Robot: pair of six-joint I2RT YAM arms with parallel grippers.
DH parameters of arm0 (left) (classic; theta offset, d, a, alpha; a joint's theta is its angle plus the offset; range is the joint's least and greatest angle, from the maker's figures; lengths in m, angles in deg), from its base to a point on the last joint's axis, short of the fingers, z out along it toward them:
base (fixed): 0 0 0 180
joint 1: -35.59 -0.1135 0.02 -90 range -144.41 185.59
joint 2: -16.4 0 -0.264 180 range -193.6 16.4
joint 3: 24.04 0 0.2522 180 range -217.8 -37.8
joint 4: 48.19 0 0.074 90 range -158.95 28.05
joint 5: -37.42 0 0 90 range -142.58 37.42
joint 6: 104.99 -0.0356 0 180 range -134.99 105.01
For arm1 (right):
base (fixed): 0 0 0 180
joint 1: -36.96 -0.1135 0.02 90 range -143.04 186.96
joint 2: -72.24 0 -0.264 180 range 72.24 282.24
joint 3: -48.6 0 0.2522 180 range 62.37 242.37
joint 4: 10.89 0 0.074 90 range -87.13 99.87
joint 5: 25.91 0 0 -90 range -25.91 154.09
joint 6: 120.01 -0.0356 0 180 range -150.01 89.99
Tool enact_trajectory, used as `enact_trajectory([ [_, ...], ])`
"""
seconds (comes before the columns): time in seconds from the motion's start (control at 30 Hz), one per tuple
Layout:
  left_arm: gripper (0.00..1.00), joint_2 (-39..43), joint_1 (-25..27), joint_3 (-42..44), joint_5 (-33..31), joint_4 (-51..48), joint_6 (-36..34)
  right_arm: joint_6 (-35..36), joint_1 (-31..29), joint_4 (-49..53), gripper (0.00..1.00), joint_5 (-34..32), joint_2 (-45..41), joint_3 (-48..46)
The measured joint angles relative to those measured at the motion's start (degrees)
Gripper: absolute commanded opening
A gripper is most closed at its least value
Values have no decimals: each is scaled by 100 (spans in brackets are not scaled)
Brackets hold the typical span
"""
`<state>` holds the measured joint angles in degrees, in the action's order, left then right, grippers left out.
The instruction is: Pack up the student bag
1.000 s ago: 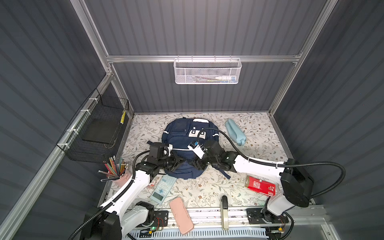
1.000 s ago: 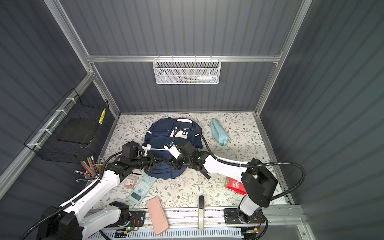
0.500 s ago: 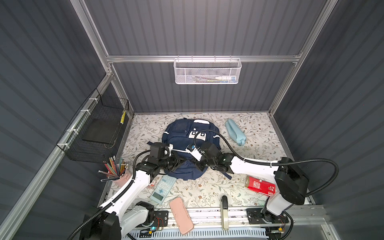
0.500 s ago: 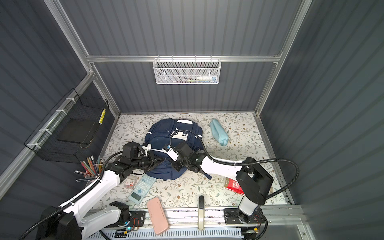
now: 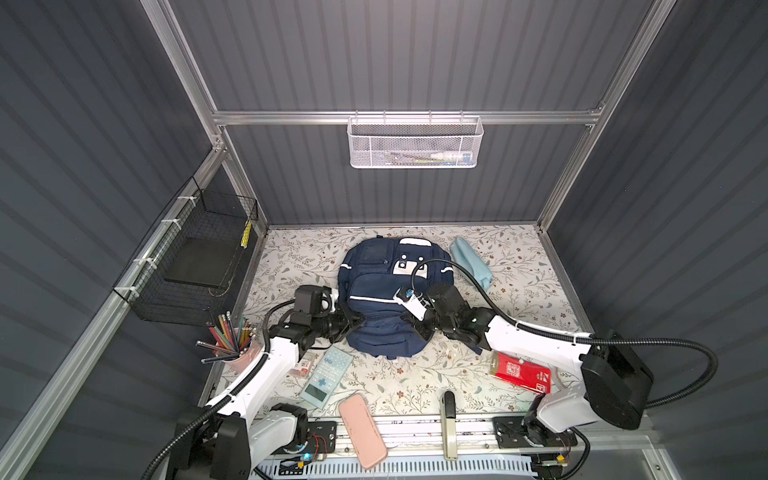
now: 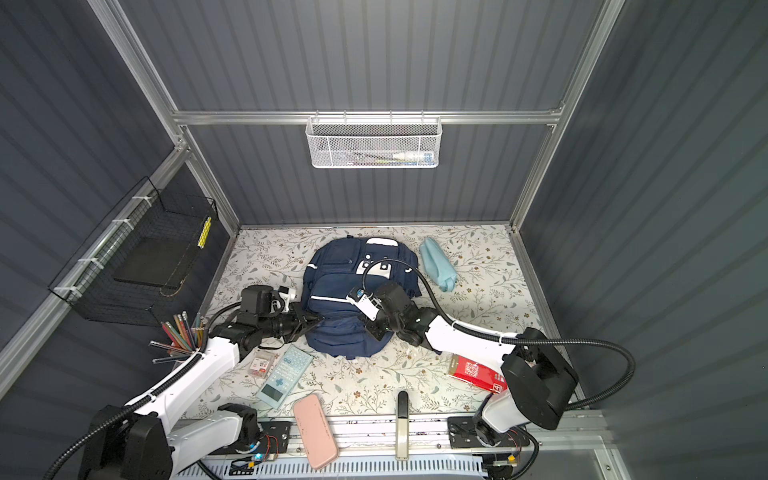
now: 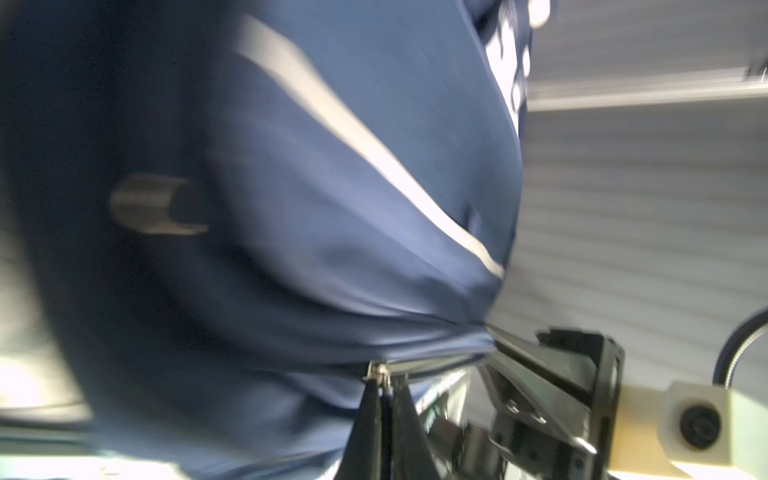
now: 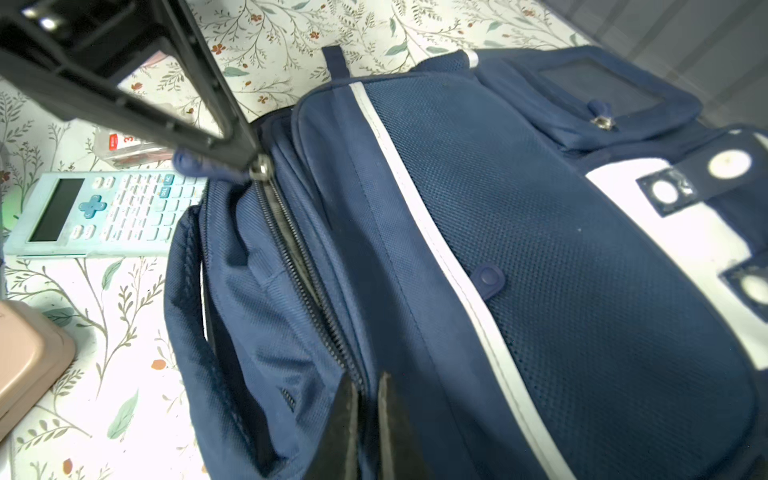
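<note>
Wrist views alone show left gripper (image 7: 384, 376) and right gripper (image 8: 368, 388) clamped on student bag (image 8: 540, 257).

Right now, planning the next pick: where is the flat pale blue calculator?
In both top views the calculator lies on the floral mat, left of centre, between the navy fabric backpack and the flat pink case.

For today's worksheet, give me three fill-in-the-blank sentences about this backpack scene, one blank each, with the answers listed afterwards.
1. The ____ gripper is shut on the zipper pull of the student bag.
2. The calculator lies on the table with its keys facing ____.
3. The coloured pencils stand in a ____ cup.
Answers: left; up; pink.
</note>
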<state>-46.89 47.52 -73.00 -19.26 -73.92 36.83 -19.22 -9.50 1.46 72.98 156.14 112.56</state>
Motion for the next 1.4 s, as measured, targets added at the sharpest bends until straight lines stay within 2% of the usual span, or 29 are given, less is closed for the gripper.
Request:
enact_trajectory([
  [0.2, 0, -286, -706, -105, -774, -483, -704, 116, 433, 393, 5, 111, -269, -125],
  [0.33, 0, -319, -828, -105, -761, -490, -820, 175, 485, 476, 9, 103, -275, -149],
  [0.43, 0, -317, -822, -70, -422, -177, -791, 168, 485, 487, 9, 120, -273, -149],
  [0.47, 5, -315, -769, -57, -282, -7, -789, 166, 485, 487, 9, 122, -271, -149],
  [0.5, 22, -315, -673, -52, -199, 153, -817, 160, 485, 487, 9, 122, -271, -149],
  [0.53, 32, -308, -492, -59, -160, 282, -931, 149, 485, 487, 9, 120, -271, -149],
  [0.67, 36, -295, 302, -186, -55, 446, -1200, 122, 485, 481, 10, 118, -269, -168],
  [0.8, 47, -306, 555, -79, -31, 907, -981, 76, 485, 479, 10, 120, -269, -195],
  [0.9, 46, -310, 863, 28, -223, 1113, -710, 28, 485, 479, 10, 120, -269, -199],
  [1.0, 41, -310, 1335, 35, -568, 1108, -415, -20, 485, 479, 10, 120, -269, -197],
  [1.13, 42, -334, 1853, 166, -986, 1237, 70, -63, 483, 479, 11, 122, -269, -197],
  [1.4, 61, -861, 2017, 260, -1591, 1480, 581, -166, 409, 476, 11, 105, -205, -197],
])
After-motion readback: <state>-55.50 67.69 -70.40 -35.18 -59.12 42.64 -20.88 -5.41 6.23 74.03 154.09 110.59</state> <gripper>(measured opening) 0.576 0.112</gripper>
